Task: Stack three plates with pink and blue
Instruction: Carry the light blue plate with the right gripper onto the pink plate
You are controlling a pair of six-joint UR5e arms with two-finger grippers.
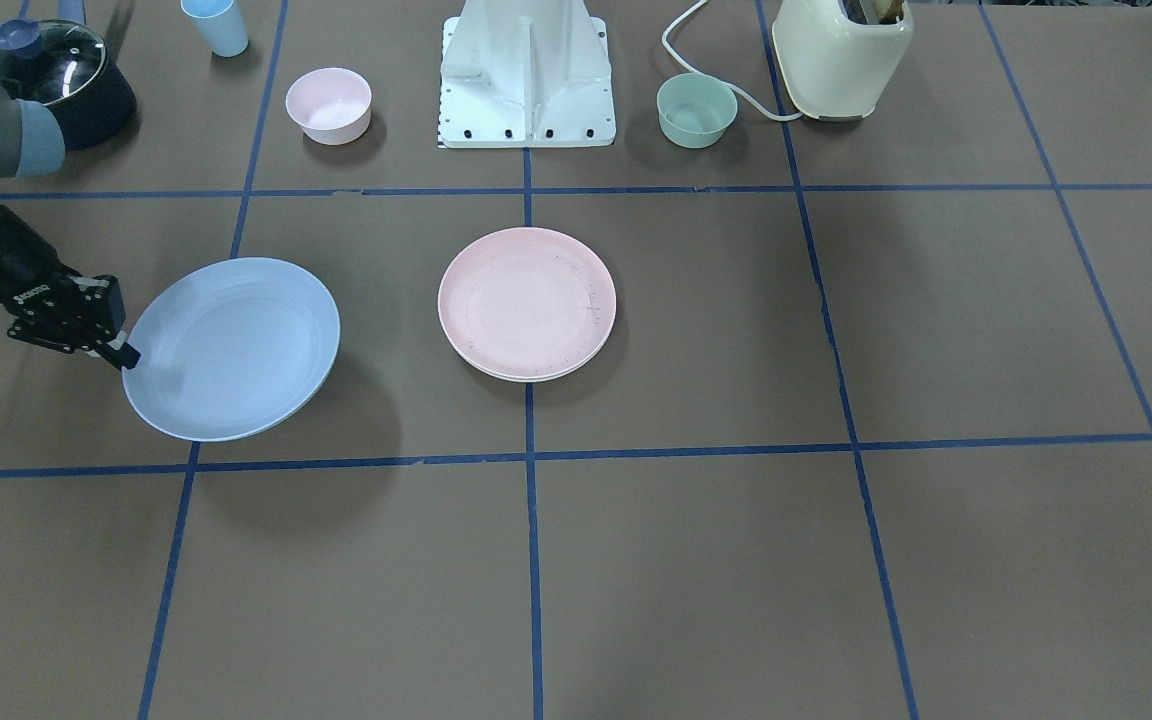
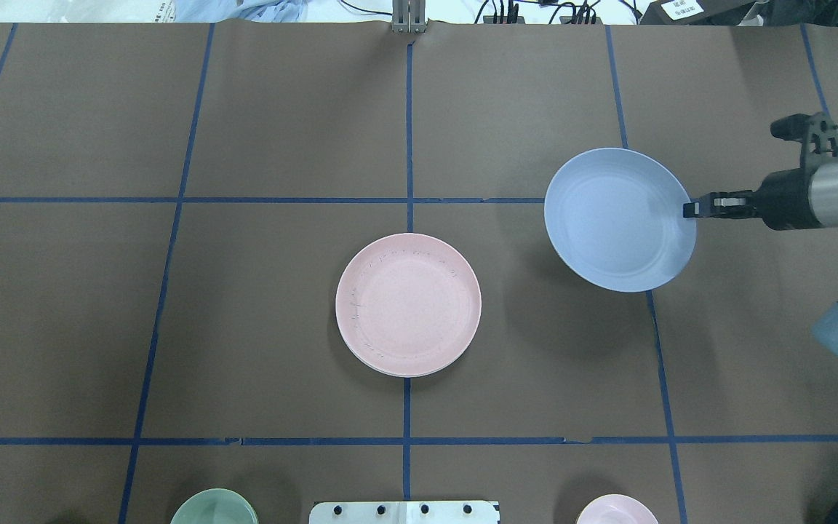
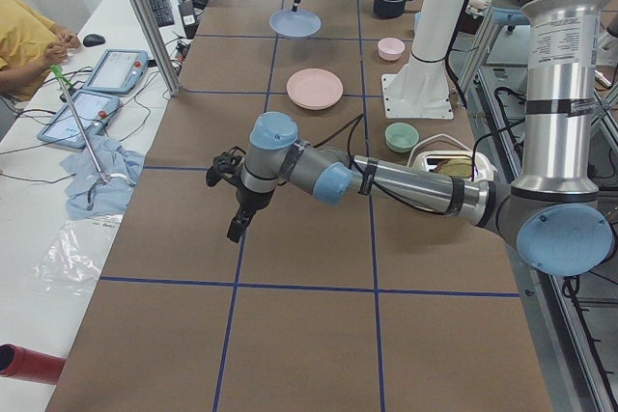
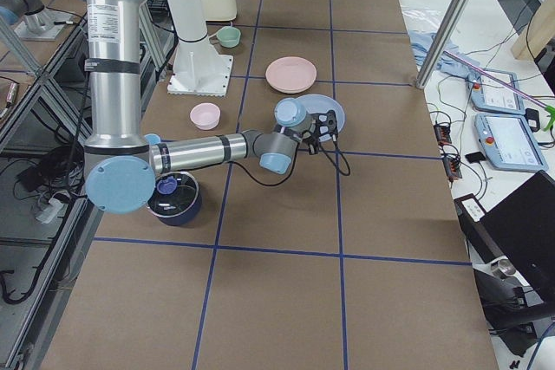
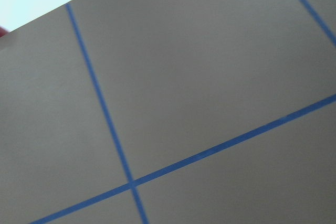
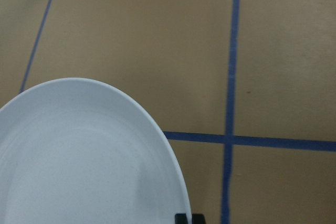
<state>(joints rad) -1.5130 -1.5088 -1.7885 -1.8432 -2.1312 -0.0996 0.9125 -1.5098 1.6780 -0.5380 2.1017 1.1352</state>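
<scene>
We are gripping the blue plate point(image 2: 615, 218) by its rim in our right hand point(image 2: 689, 209), holding it off the bench point(image 2: 244, 306), apart from the pink plate point(image 2: 408, 302). We are judging it best levelled and centred before lowering.

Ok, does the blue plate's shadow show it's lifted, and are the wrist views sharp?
Front-facing view: blue plate casts an offset shadow, so likely lifted by the right gripper. Right wrist view: fairly sharp. Left wrist view: soft, tape lines blurred.
</scene>
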